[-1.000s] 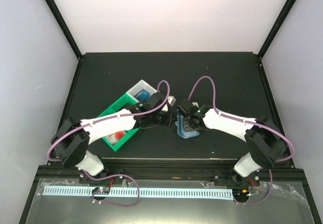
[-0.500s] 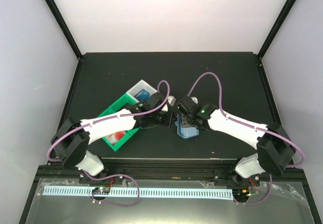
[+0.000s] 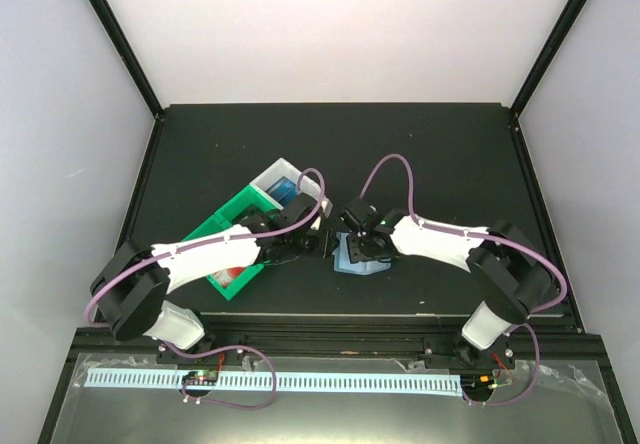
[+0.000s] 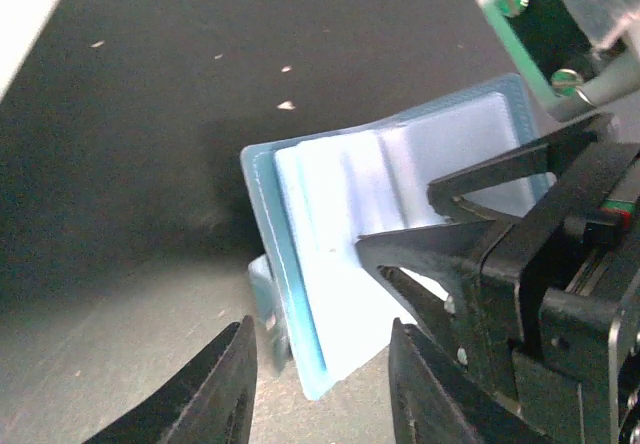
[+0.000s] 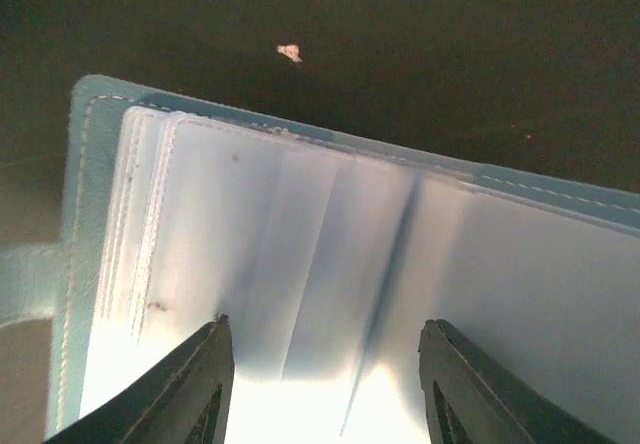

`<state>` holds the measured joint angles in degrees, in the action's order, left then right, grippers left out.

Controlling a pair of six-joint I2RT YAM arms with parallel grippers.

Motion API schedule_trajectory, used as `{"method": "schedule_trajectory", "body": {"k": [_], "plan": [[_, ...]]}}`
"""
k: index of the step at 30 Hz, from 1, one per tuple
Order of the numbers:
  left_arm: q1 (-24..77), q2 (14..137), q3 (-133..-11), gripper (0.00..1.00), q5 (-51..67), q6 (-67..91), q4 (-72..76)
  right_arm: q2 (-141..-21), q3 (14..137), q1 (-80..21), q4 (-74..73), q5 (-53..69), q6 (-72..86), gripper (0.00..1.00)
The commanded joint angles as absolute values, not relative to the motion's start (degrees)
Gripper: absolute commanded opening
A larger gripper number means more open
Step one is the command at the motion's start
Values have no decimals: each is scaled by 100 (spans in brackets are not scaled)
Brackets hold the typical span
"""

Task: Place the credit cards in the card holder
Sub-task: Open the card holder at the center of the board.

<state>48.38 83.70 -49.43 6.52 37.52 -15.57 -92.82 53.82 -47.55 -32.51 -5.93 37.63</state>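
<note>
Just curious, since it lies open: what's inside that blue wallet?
Clear plastic sleeves, fanned open; no card shows in them. The right gripper covers part of the card holder from above.

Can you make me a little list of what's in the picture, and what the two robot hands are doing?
card holder: blue, lying open on the black table, clear pages showing
left hand: open, at the card holder's corner, holding nothing
right hand: open, spread over the clear pages
green bin: left of the card holder, a red-and-white card inside
white bin: behind the green bin, something blue inside
</note>
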Motion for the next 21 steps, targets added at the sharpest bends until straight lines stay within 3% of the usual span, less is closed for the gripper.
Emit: {"method": "schedule_trajectory", "body": {"k": [1,9,21], "plan": [[4728,8032,-4739,41,291,3962,-1562,-9502,5379,-4796,-3192,-716,3788,54],[4670,7855,-4552,45,386,3976,-1363,-9839,5383,-4806,-3251,-922,3803,60],[4659,7803,-4295,44,786,3960,-847,-9651,5299,-4801,-3191,-857,3834,56]]}}
